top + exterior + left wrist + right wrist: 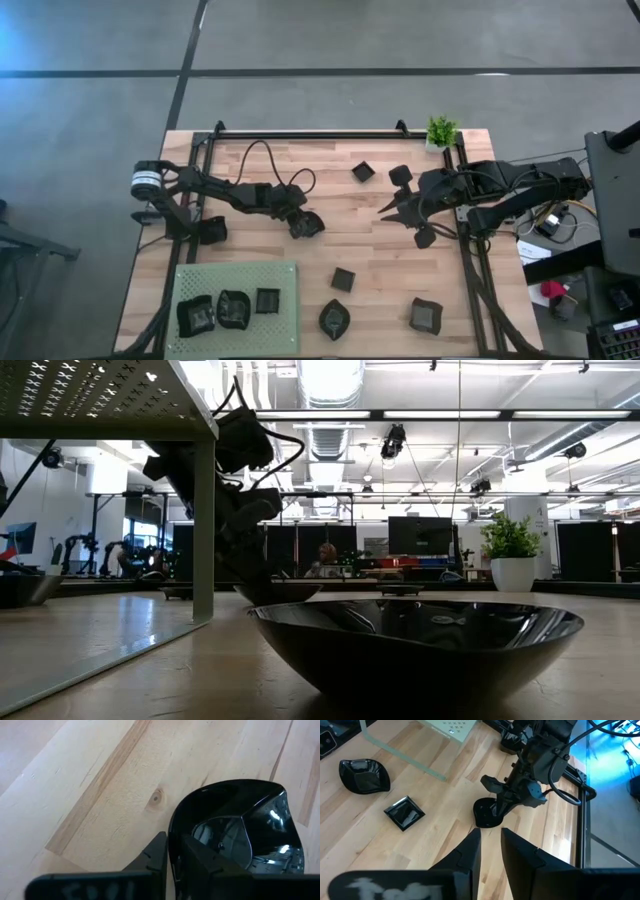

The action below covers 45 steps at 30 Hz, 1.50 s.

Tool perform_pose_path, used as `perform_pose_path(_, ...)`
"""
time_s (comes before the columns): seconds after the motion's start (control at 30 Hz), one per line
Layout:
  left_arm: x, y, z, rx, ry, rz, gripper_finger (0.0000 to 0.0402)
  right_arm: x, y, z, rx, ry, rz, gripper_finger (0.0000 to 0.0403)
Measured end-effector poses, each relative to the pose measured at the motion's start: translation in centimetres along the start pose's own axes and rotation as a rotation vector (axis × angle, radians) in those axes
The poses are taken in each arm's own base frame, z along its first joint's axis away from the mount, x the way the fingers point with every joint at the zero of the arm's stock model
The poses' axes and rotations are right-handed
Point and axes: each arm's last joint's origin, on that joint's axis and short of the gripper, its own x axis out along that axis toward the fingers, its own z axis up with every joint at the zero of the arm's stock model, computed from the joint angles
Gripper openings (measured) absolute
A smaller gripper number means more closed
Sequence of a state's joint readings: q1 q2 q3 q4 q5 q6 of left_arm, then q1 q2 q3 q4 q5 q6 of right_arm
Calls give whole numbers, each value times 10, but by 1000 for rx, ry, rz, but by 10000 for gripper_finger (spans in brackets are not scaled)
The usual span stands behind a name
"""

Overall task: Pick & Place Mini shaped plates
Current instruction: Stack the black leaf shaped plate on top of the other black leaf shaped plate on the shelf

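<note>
- L arm reaches from the worktop's (250, 270) left edge toward centre, wrist bent down; left gripper (305, 226) low over the wood, fingers (200, 862) straddling the rim of a glossy black dish (240, 830), one inside, one outside. Grasp looks set on it, full clench can't be confirmed
- Same dish in high view (310, 226), mid-worktop, touching the wood
- R arm comes in from the right edge, elbow folded; right gripper (390, 208) points toward centre above the boards, fingers (520, 860) narrowly parted, nothing between them
- Mini shaped plates: three sit on the pale green perforated mat (280, 330) at front left (232, 308); others scattered on bare wood, e.g. small square one (343, 279), leaf-like one (334, 318), squarish one (424, 315), one at back (362, 172)
- Plates are shiny black, shallow, curved rims; worktop is light wood planks w/ visible knots
- Small potted plant (441, 131) at back right corner
</note>
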<state>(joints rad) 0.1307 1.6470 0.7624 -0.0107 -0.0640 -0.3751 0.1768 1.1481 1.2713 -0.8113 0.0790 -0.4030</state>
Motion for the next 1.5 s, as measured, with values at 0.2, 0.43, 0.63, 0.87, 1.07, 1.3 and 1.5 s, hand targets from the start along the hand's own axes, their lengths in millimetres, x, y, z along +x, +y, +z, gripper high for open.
perform_pose_path(0.2, 0, -1, 1, -12, -6, -5, 5, 0, 0, 0, -1, 0, 0, 66)
perform_pose_path(0.43, -3, -2, 6, -15, -15, -10, 1, 0, 0, 0, 1, 0, 0, 72)
perform_pose_path(0.63, -14, -7, 18, -26, -64, -40, 0, 0, 0, 0, 0, -1, -1, 69)
perform_pose_path(0.87, -28, -11, 30, -79, -108, -71, 0, 0, 0, 0, 10, 1, 0, 67)
perform_pose_path(1.07, -53, -16, 47, -95, -178, -116, 0, 0, 0, 0, 34, 1, 0, 75)
perform_pose_path(1.3, -103, -22, 57, -97, -215, -158, 0, 0, 0, 0, 13, 0, 0, 74)
perform_pose_path(1.5, -147, -24, 53, -82, -273, -208, 0, 0, 0, 0, 11, -1, 0, 66)
